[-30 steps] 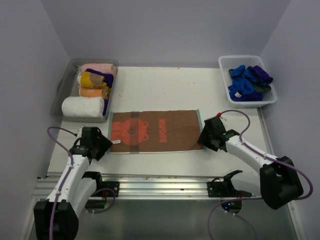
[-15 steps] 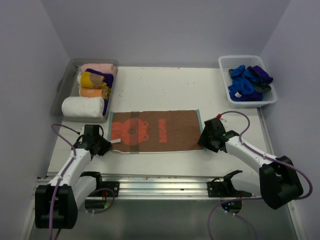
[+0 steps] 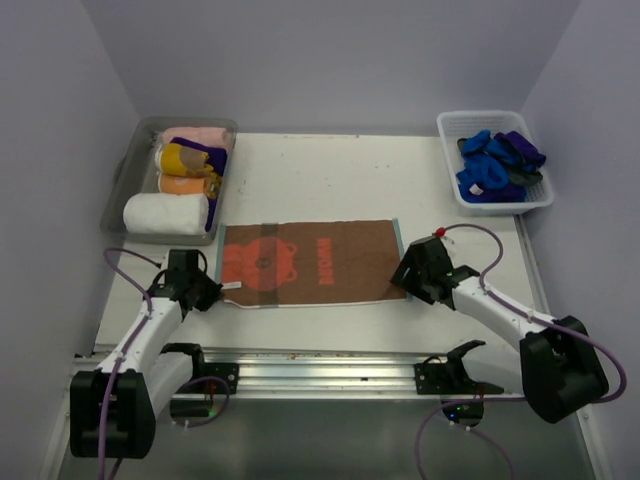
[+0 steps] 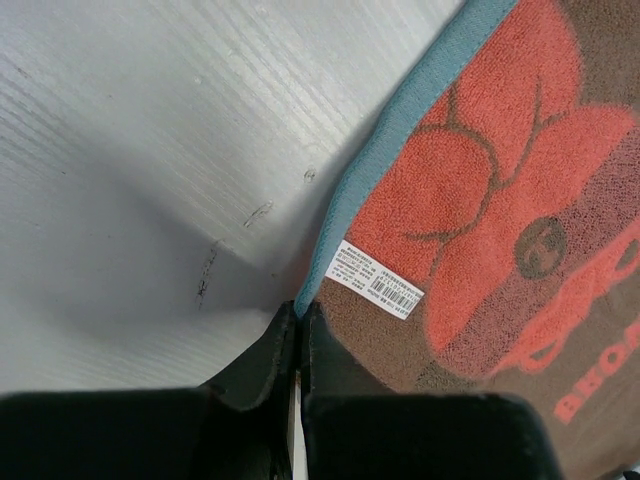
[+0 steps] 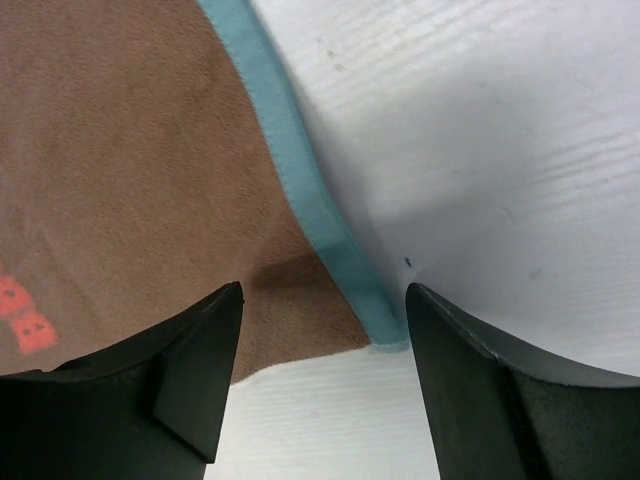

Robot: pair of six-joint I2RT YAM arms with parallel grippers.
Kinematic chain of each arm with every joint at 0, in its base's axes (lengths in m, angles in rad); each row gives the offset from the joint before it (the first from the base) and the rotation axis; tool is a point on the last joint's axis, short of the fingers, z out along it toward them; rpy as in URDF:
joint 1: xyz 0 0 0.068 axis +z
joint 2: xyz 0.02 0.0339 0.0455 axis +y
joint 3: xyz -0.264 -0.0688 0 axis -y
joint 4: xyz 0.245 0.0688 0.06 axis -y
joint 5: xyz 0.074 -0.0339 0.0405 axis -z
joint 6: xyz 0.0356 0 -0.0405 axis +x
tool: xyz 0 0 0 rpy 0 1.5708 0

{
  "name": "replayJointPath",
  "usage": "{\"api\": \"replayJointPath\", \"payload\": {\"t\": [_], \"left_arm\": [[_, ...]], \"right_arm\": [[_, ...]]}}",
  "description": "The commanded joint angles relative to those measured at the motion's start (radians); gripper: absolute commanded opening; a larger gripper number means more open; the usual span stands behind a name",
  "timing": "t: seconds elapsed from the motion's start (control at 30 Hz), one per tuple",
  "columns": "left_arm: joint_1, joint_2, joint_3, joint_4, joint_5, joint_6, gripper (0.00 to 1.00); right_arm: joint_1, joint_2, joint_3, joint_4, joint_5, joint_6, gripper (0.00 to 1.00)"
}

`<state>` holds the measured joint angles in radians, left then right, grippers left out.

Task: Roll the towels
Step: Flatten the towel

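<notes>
**Rust-brown towel flat at front of table; left fingers closed, right fingers wide**

- Rust-brown towel (image 3: pixel 310 262) lay spread flat near the front middle of the table (image 3: pixel 330 180), long side running left to right, no fold or roll in it.
- Print was orange: a round bear-like figure at the left end and block lettering mid-cloth. There was a teal border strip (image 5: pixel 290 150) down the short ends and a white barcode label (image 4: pixel 377 281) near the near-left corner.
- Pile was short and looped, terry-like; the brown ground looked finer and matte in the right wrist view.
- Left fingers (image 4: pixel 255 365) were pressed together right at the near-left corner. Couldn't tell if any cloth was caught between them.
- Right fingers (image 5: pixel 185 370) stood wide apart, straddling the near-right corner, with nothing held.
- Rolled towels (image 3: pixel 180 184) sat in the clear grey tray (image 3: pixel 120 190) at far left: pink, mustard, purple, orange and a fatter white one.
- White slotted basket (image 3: pixel 500 207) at far right held blue and purple pieces, too small to identify.
- Table top was white, scuffed and finely grained. A metal rail (image 3: pixel 320 365) ran along the near edge, and the walls (image 3: pixel 330 60) were plain pale lavender.
</notes>
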<state>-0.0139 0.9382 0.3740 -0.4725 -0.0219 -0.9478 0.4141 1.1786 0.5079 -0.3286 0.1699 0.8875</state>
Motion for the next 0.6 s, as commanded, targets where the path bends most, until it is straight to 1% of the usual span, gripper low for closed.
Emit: {"api": "replayJointPath", "payload": {"t": [0.0, 0.03, 0.07, 0.17, 0.27, 0.37, 0.47, 0.57], "left_arm": [[-0.001, -0.019, 0.048, -0.014, -0.016, 0.012, 0.0], [-0.001, -0.019, 0.057, -0.018, -0.027, 0.012, 0.0], [-0.001, -0.027, 0.06, -0.028, -0.029, 0.011, 0.0], [-0.001, -0.035, 0.071, -0.031, -0.03, 0.011, 0.0], [-0.001, -0.03, 0.074, -0.031, -0.029, 0.012, 0.0], [-0.001, -0.026, 0.071, -0.026, -0.023, 0.012, 0.0], [-0.001, -0.027, 0.069, -0.026, -0.021, 0.012, 0.0], [-0.001, -0.032, 0.065, -0.025, -0.019, 0.011, 0.0]], "right_arm": [[0.0, -0.057, -0.048, -0.133, 0.069, 0.027, 0.71], [0.0, -0.078, -0.052, -0.144, 0.074, 0.025, 0.7], [0.0, -0.086, -0.064, -0.147, 0.069, 0.025, 0.64], [0.0, -0.08, -0.088, -0.135, 0.046, 0.022, 0.57], [0.002, -0.068, -0.101, -0.112, 0.017, 0.013, 0.55], [0.003, -0.054, -0.097, -0.087, 0.007, 0.005, 0.56], [0.014, -0.039, -0.095, -0.07, -0.012, 0.004, 0.5], [0.044, -0.039, -0.095, -0.075, 0.008, 0.004, 0.49]]}}
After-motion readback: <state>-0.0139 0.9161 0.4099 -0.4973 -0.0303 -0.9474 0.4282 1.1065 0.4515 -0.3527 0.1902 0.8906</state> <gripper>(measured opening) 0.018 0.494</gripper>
